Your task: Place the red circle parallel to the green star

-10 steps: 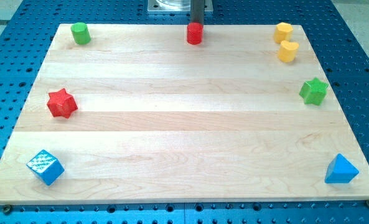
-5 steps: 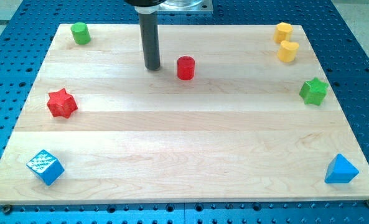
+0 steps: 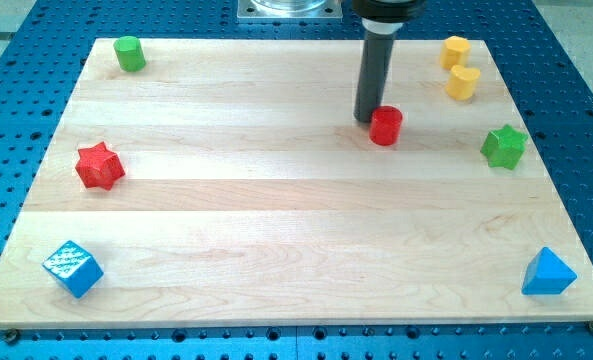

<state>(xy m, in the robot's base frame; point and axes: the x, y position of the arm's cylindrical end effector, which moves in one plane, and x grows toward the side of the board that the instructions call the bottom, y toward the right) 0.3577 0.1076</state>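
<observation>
The red circle [image 3: 385, 126], a short red cylinder, sits on the wooden board right of centre in the upper half. My tip [image 3: 366, 119] is at its upper left side, touching or nearly touching it. The green star [image 3: 503, 147] lies near the board's right edge, to the right of the red circle and slightly lower.
Two yellow blocks [image 3: 456, 51] [image 3: 463, 82] sit at the top right. A green cylinder [image 3: 129, 53] is at the top left, a red star [image 3: 99, 165] at the left, a blue cube [image 3: 73, 268] at the bottom left, a blue triangle [image 3: 548, 272] at the bottom right.
The red circle went from the board's top edge down and to the right, toward the green star. My tip swung from its left side across to its upper left, following it right.
</observation>
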